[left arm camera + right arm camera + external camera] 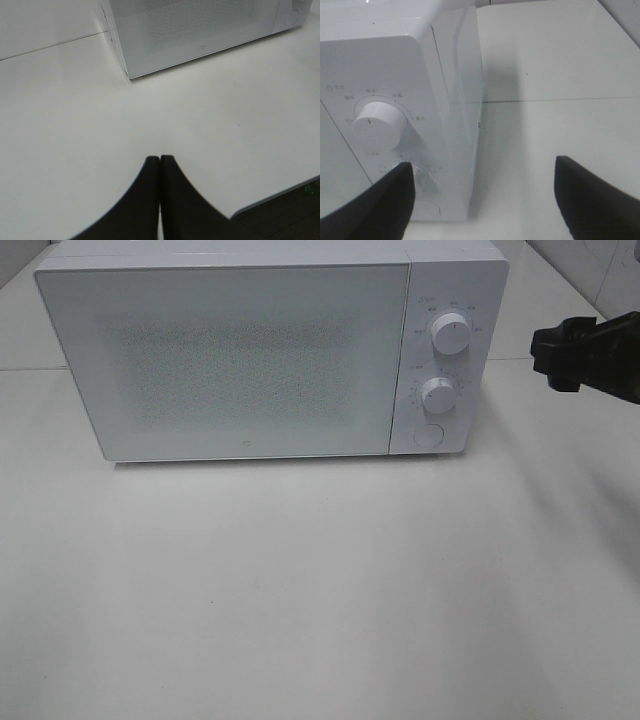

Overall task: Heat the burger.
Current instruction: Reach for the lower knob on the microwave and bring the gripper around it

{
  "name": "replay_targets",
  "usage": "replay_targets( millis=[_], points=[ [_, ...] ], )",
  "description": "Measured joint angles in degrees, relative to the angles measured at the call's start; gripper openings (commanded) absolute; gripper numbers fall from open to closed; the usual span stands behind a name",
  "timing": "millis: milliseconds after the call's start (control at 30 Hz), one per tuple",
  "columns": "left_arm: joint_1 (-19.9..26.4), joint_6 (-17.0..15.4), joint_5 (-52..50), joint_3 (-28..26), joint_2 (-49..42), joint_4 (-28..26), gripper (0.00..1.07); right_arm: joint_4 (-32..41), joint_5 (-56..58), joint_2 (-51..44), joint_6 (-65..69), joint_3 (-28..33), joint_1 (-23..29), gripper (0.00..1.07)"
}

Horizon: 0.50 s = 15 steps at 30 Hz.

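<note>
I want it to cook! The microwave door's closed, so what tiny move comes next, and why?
Probably slide the open right tool onto the lower knob: the door is shut and that tool hangs close beside it.

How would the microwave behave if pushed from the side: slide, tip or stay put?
Probably stays put or slides grudgingly: the microwave is a wide, low box sitting flat on the table, so tipping seems unlikely. Its smooth white shell likely gives little grip.
</note>
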Motion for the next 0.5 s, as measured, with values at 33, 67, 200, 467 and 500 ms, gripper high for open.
replay_targets(
  millis=[33,67,200,467,500],
  points=[
    [0.00,0.00,0.00,0.00,0.00,0.00,0.00,-0.63,-3.44,1.89,0.00,0.00,0.00,0.73],
    [0.00,0.00,0.00,0.00,0.00,0.00,0.00,-0.63,-3.44,1.89,0.00,0.00,0.00,0.73],
    [0.00,0.00,0.00,0.00,0.00,0.00,0.00,-2.35,-6.19,3.95,0.00,0.00,0.00,0.73],
    [0.00,0.00,0.00,0.00,0.00,0.00,0.00,-0.46,-12.20,11.00,-0.29,-0.06,9.05,0.73],
    [0.00,0.00,0.00,0.00,0.00,0.00,0.00,-0.46,-12.20,11.00,-0.29,-0.06,9.05,0.73]
  ],
)
